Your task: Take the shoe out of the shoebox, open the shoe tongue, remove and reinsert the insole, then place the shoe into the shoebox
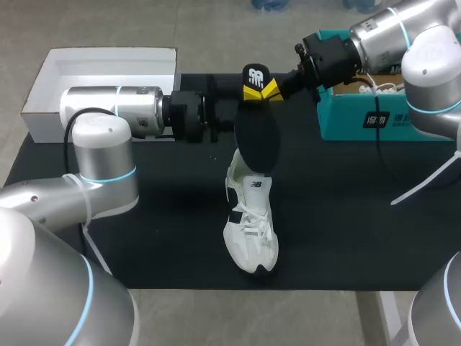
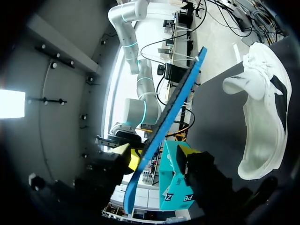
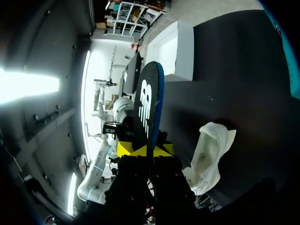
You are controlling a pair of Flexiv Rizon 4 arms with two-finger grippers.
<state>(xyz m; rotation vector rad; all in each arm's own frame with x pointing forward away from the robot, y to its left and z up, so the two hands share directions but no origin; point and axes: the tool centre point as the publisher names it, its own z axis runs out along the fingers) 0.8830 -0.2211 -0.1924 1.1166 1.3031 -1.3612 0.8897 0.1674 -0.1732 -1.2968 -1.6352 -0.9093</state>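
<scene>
Head view: one shoe (image 1: pixel 248 231), one insole (image 1: pixel 258 144) clamped in right pincer (image 1: pixel 261 91), left pincer (image 2: pixel 157 154) apart, one teal shoebox (image 1: pixel 353 124).

The insole (image 1: pixel 258 140) hangs right over the heel end of the shoe (image 1: pixel 248 231), so we cannot come down into the shoe there. Our left arm (image 1: pixel 115 108) and right arm (image 1: pixel 389 32) meet just behind it. The white lid (image 1: pixel 43 86) sits back left, the teal box (image 1: pixel 346 124) back right. The mat (image 1: pixel 346 216) has open room on both sides of the shoe but hardly any at its toe.
</scene>
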